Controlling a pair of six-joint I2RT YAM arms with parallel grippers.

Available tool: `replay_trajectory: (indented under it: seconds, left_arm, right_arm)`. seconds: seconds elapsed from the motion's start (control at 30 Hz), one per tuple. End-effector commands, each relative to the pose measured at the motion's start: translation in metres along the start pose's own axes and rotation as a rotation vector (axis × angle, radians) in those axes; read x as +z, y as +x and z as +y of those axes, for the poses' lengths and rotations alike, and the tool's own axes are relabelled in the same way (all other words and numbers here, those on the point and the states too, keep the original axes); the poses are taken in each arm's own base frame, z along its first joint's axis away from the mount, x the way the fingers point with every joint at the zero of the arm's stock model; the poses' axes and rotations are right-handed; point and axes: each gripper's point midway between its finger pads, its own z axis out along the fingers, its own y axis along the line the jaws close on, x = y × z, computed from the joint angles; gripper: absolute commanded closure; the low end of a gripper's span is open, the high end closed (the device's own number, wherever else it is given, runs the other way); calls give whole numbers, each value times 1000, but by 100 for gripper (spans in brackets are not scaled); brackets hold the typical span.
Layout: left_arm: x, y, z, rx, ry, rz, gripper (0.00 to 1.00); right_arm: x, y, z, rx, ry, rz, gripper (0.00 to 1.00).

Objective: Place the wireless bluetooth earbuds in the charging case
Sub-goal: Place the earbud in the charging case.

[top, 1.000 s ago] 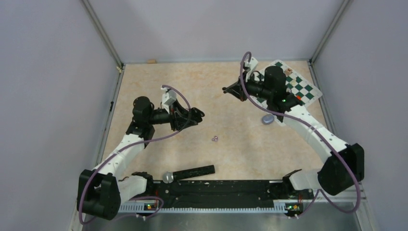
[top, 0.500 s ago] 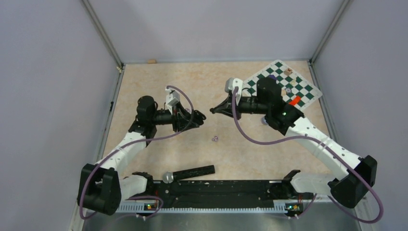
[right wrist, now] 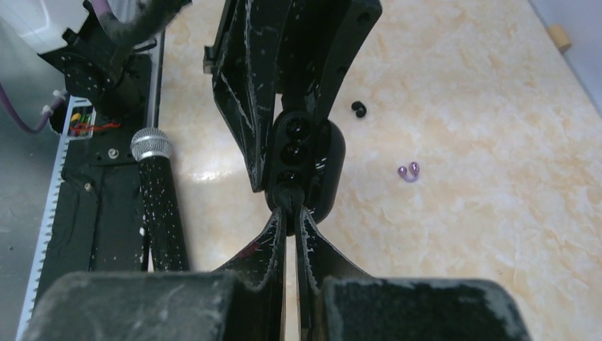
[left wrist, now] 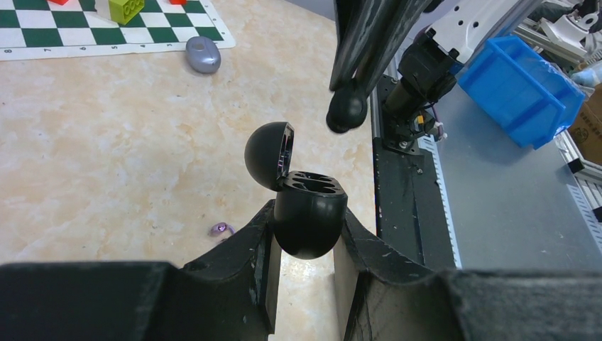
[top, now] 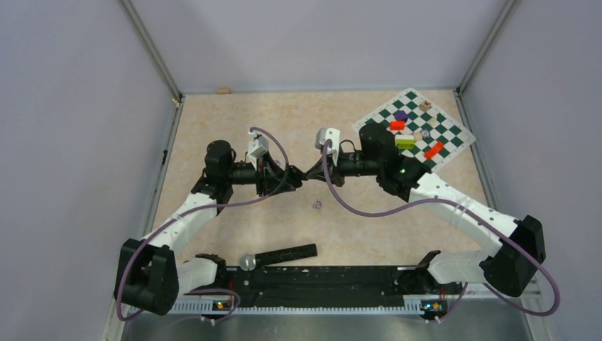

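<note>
My left gripper (left wrist: pixel 305 231) is shut on the lower half of a black oval charging case (left wrist: pixel 310 209), held above the table with its lid (left wrist: pixel 268 153) hinged open and its sockets showing. My right gripper (right wrist: pixel 289 207) is shut on a glossy black earbud (right wrist: pixel 287 195), which hangs right at the rim of the open case (right wrist: pixel 316 160). In the top view the two grippers (top: pixel 291 174) (top: pixel 312 172) meet tip to tip at mid-table. Two lilac earbuds (top: pixel 317 205) lie together on the table below them. Another black earbud (right wrist: pixel 359 109) lies on the table beyond the case.
A green-and-white chessboard (top: pixel 415 128) with coloured blocks lies at the back right. A grey oval case (left wrist: pixel 203 54) rests shut by its edge. A black microphone (top: pixel 278 255) lies near the front rail. A blue bin (left wrist: pixel 522 89) stands off the table.
My right arm swung left from the chessboard to the middle, bringing its shut tips to the open case. The left gripper shifted slightly right, still holding the case.
</note>
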Motion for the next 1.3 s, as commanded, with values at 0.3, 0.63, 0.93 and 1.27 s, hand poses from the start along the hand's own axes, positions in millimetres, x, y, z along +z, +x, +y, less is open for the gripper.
replay_trajectory:
  seconds: [0.3,0.63,0.93,1.27]
  left_arm:
    - [0,-18,-14,87,64,-11,100]
    - [0,-18,-12,83,58,-11,100]
    - [0,-18,-12,81,55,-11,100]
    - [0,-18,-13,87,58,-11,100]
  right_arm:
    - [23,9,4,16,-7,-11,100]
    - [31,15,12,25,-44,3,100]
    - [36,22,18,29,-70,22,100]
    - [29,10,19,9,-68,27,78]
